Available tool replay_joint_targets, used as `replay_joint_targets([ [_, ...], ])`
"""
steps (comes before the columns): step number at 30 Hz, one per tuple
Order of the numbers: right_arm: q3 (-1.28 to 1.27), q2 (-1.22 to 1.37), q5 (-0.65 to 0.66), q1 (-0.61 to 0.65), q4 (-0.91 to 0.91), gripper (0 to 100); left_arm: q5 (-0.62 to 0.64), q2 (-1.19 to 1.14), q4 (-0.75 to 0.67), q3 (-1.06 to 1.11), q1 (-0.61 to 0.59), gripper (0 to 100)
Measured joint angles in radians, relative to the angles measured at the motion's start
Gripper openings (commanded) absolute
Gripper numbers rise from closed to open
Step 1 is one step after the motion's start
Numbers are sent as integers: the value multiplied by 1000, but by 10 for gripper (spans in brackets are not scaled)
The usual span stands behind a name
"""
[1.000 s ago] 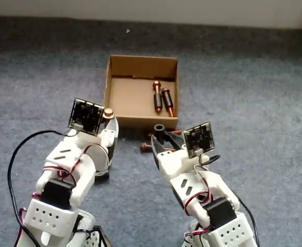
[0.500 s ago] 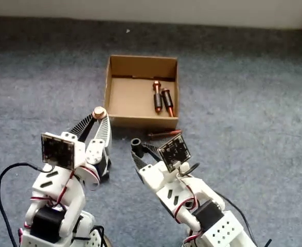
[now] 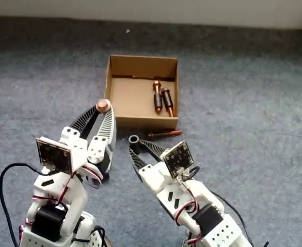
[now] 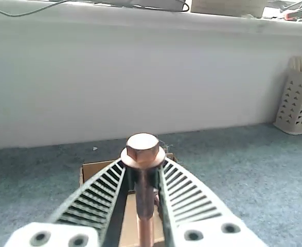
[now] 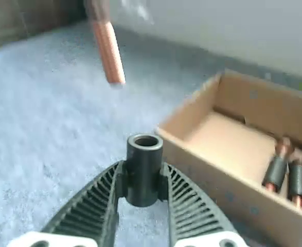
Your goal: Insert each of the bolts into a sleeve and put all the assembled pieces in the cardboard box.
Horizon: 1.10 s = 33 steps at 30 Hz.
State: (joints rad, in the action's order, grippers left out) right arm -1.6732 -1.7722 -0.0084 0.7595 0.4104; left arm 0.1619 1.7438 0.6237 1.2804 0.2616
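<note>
My left gripper is shut on a copper bolt, head up, held above the carpet at the near left corner of the cardboard box. My right gripper is shut on a black sleeve, upright with its bore facing up, in front of the box. The bolt's shank hangs above and beyond the sleeve in the right wrist view. Two assembled pieces lie inside the box at its right side.
A loose copper bolt lies on the grey carpet just in front of the box's right corner. A pale wall stands behind the box, and a perforated basket sits to the far right.
The right arm drew back and swung left; the right gripper carried the sleeve away from the box front. The left gripper tilted up, raising the bolt beside the box corner.
</note>
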Motion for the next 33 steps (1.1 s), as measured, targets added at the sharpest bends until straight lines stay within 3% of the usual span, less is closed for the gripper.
replay_joint_targets([
  [9, 0, -38, 0, -2, -44, 4, 2, -18, 0, -40, 109, 5],
  [15, 0, -40, 0, -2, -77, 4, 0, -18, 109, -138, 193, 5],
  [20, 0, -40, 0, -2, -78, 4, 2, -17, 155, -167, 210, 5],
  [27, -2, -40, 135, 31, -78, 4, 2, -17, 155, -169, 212, 5],
  [33, -2, -40, 149, 35, -78, 4, 2, -17, 155, -169, 213, 5],
])
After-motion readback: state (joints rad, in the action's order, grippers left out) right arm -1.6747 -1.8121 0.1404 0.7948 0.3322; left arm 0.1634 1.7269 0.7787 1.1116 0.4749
